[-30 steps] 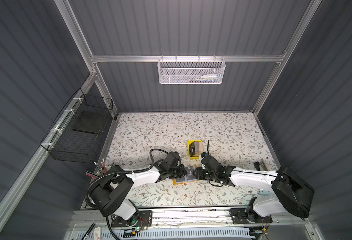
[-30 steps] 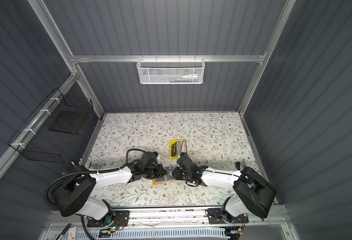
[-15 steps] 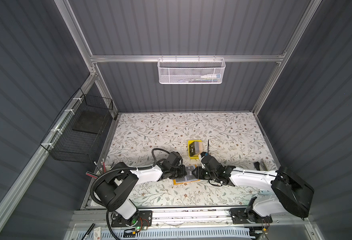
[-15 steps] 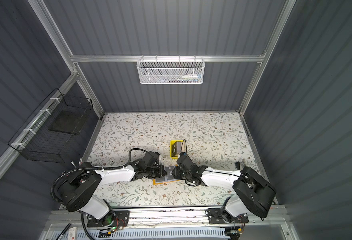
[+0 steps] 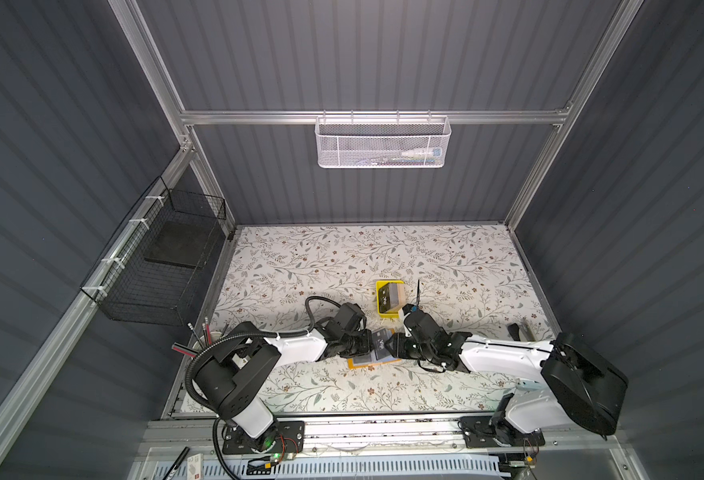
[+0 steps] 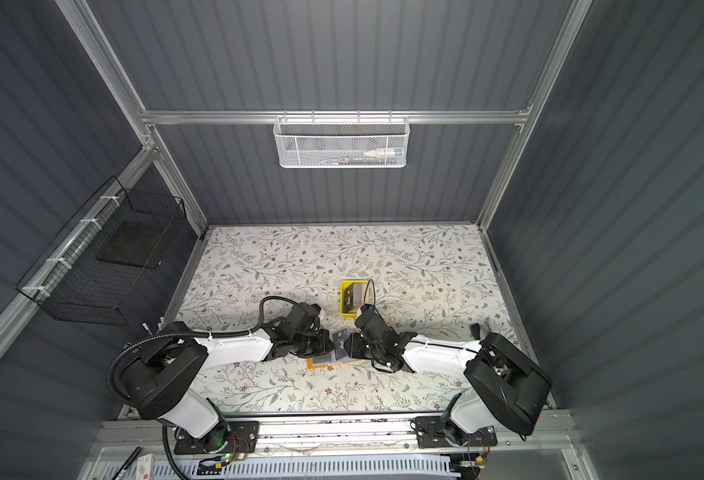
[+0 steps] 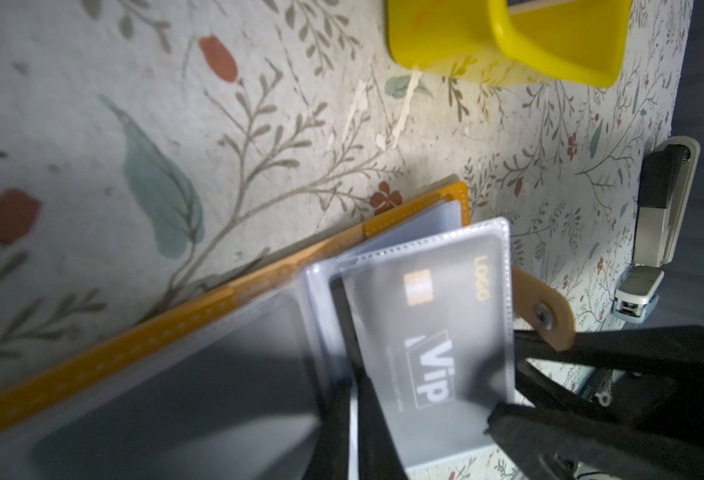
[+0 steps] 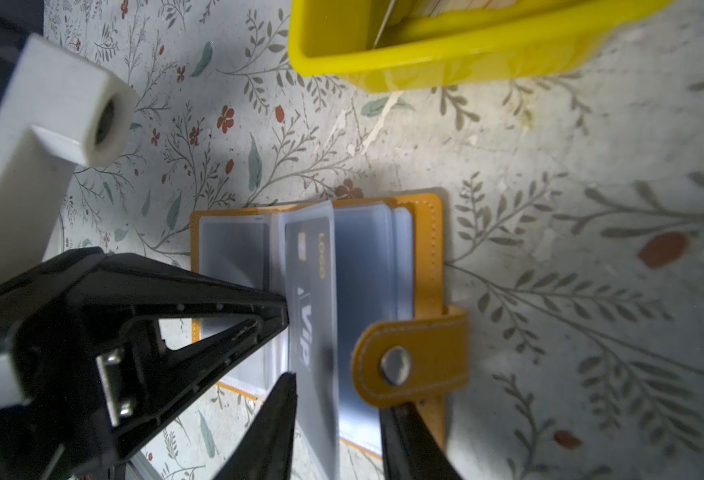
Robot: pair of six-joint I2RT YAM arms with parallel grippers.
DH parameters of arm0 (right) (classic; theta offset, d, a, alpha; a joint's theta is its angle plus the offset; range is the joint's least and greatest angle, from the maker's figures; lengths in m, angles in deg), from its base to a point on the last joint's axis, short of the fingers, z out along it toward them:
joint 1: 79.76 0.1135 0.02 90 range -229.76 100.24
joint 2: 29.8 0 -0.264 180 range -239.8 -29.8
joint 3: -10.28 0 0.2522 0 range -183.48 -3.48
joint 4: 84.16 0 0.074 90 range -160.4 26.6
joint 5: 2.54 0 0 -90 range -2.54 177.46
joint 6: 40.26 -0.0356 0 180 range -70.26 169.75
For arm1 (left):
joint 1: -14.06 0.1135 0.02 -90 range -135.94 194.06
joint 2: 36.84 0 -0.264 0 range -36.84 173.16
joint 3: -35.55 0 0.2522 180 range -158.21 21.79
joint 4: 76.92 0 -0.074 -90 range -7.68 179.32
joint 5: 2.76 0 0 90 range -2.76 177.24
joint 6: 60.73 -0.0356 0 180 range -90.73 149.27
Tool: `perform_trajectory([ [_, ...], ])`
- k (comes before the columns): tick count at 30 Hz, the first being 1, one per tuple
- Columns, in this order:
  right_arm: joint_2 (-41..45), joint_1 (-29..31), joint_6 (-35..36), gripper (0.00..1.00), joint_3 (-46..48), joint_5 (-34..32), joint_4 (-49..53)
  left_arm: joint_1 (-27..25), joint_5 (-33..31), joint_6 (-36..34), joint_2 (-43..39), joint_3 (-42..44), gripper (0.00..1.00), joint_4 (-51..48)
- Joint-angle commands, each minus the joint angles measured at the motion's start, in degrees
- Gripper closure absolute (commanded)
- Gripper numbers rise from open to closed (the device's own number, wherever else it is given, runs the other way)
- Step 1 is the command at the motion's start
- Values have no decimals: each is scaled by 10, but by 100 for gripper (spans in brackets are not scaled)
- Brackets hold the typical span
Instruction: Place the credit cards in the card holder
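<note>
Black VIP card [image 7: 429,365]: seated in a clear sleeve page [image 7: 501,241] of the open card holder [image 8: 425,232], between the right gripper [image 8: 335,395]'s jaws, now eased apart and released; page edge pinched by the left gripper [image 8: 285,318], newly clenched; insertion judged complete; further cards [image 5: 391,296] are seen in the yellow tray [image 8: 445,62].

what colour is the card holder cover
The card holder is mustard orange, clearest in the right wrist view.

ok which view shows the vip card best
Left wrist: the vip card is large, face-on in its clear sleeve, lettering readable. Right wrist shows it tilted and narrow; both top views, just a small dark patch.
</note>
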Motion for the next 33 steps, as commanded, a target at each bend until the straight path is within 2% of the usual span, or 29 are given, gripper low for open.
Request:
perform_trajectory([
  [1, -11, -2, 5, 64, 7, 16, -17, -4, -1, -2, 18, -1, 92, -24],
  [8, -13, -1, 11, 69, 3, 42, -37, -4, 1, -1, 6, 3, 92, -19],
  [15, -18, 10, 8, 69, -15, 31, -22, 3, -7, -7, -59, 16, 88, -24],
  [25, -42, 58, 5, 62, -91, 0, 34, 100, 45, -38, -192, 28, 84, -85],
  [33, -76, 82, 4, 60, -137, 7, 38, 122, 67, -65, -215, 18, 84, -114],
])
